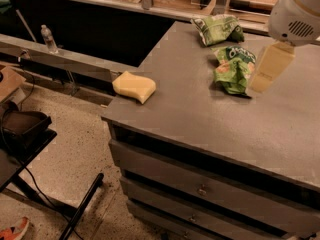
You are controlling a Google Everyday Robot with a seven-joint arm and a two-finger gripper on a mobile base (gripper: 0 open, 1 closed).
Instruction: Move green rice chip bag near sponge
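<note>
On my feed the tool (267, 71) hangs just beside the green rice chip bag (234, 69), and I can't tell if it's spread or closed. The bag's lying on the counter (200, 124), well apart from the sponge (134, 86) at the edge.

2 green bags (234, 70) (218, 29), 1 sponge (134, 86), 1 bottle (48, 39), 1 claw (263, 80) far rt.
</note>
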